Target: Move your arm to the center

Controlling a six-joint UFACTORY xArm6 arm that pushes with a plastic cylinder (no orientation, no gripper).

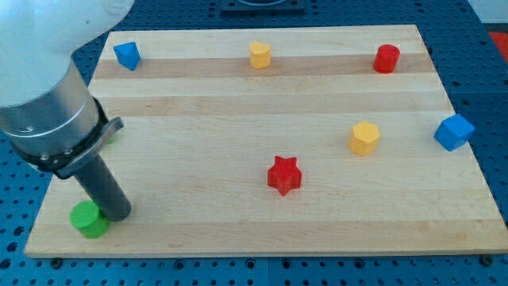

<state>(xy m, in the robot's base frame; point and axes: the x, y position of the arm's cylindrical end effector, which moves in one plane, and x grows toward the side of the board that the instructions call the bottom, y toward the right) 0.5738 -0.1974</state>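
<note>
My tip [117,214] rests on the wooden board [238,119] at the view's lower left, touching the right side of a green round block [89,221]. A red star block [284,175] lies near the board's middle, well to the right of my tip. A yellow hexagonal block [365,138] sits right of centre. A blue cube [454,132] lies at the right edge. Along the top lie a blue block [127,56], a yellow block [260,55] and a red cylinder [386,59].
The arm's thick grey body [51,111] covers the board's left side. A sliver of another green block [113,137] shows behind the arm. A blue perforated table [492,206] surrounds the board.
</note>
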